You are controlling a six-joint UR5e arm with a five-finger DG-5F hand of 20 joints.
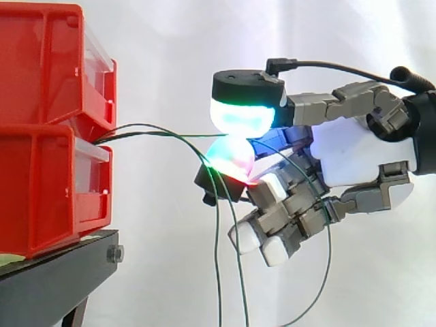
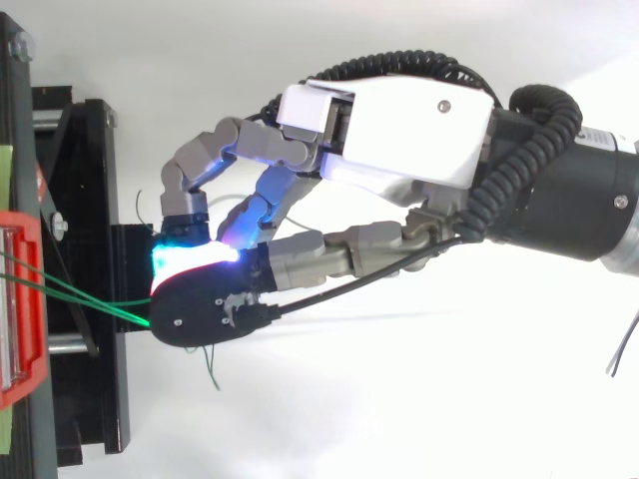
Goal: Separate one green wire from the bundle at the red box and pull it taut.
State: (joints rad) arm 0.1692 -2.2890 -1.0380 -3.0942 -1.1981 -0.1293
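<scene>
Two stacked red bins (image 1: 41,184) stand at the left on a black stand (image 1: 54,286). Several thin green wires come out of the gap between the bins. One green wire (image 1: 170,135) runs nearly straight and level from the bins to my hand (image 1: 354,153). Two glowing fingertip pads (image 1: 242,116) are pressed together on it, one above the other, a short way right of the bins. The remaining fingers are curled below. From above, the pinched wire (image 2: 100,299) stretches from the red bin (image 2: 20,299) to the lit tips of the hand (image 2: 399,130).
The other green wires (image 1: 219,272) arc out of the bins and hang slack below the hand, the pinched one's free end looping in front of the curled fingers. The black stand (image 2: 90,200) ends short of the fingertips. A white curtain lies behind.
</scene>
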